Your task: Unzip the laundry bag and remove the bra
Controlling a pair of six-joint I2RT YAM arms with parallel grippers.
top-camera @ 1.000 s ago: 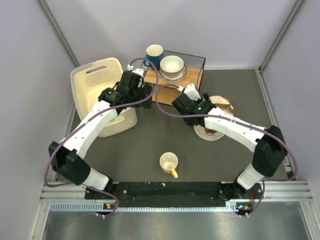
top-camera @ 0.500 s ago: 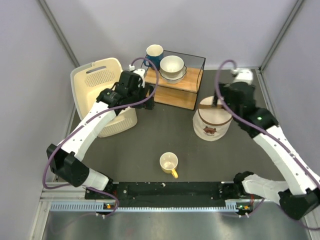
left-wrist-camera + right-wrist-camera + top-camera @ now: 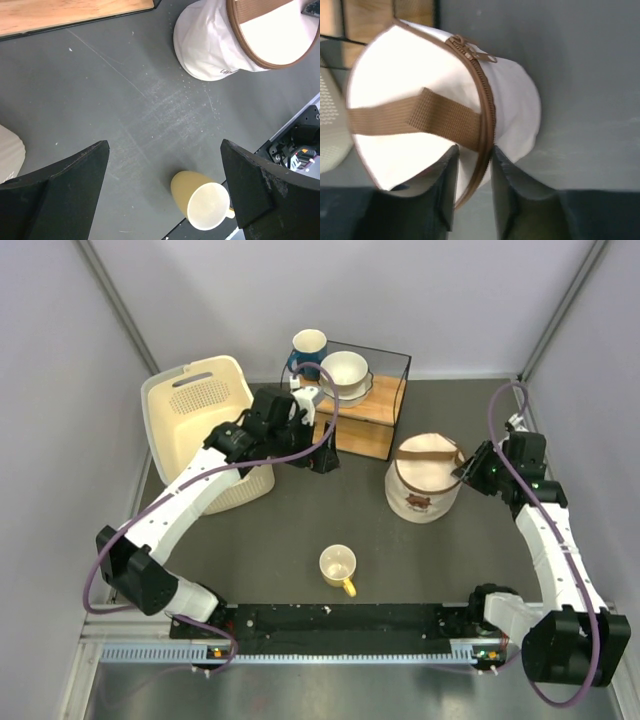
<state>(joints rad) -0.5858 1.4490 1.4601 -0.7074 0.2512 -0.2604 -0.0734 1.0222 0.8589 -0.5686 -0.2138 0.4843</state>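
The laundry bag point(image 3: 425, 485) stands upright right of centre, cream with a brown strap point(image 3: 415, 117) across its zipped round lid. Its zip pull point(image 3: 470, 47) lies on the rim's far side. My right gripper point(image 3: 468, 472) is at the bag's right edge. In the right wrist view its jaws point(image 3: 475, 150) stand close together with the brown zip rim pinched between them. My left gripper point(image 3: 318, 455) hangs wide open over bare table; in the left wrist view the bag point(image 3: 215, 45) sits beyond its empty fingers point(image 3: 75, 175). The bra is hidden.
A yellow mug point(image 3: 338, 567) stands near the front centre, seen also below the left jaws as the mug point(image 3: 202, 200). A cream perforated basket point(image 3: 200, 410) sits at the back left. Behind are a wooden board point(image 3: 355, 415) in a black frame, a white bowl point(image 3: 345, 373) and a blue mug point(image 3: 308, 348).
My right arm swung from the bag's left side around to its right edge, and its jaws narrowed onto the rim. My left gripper moved right, off the basket.
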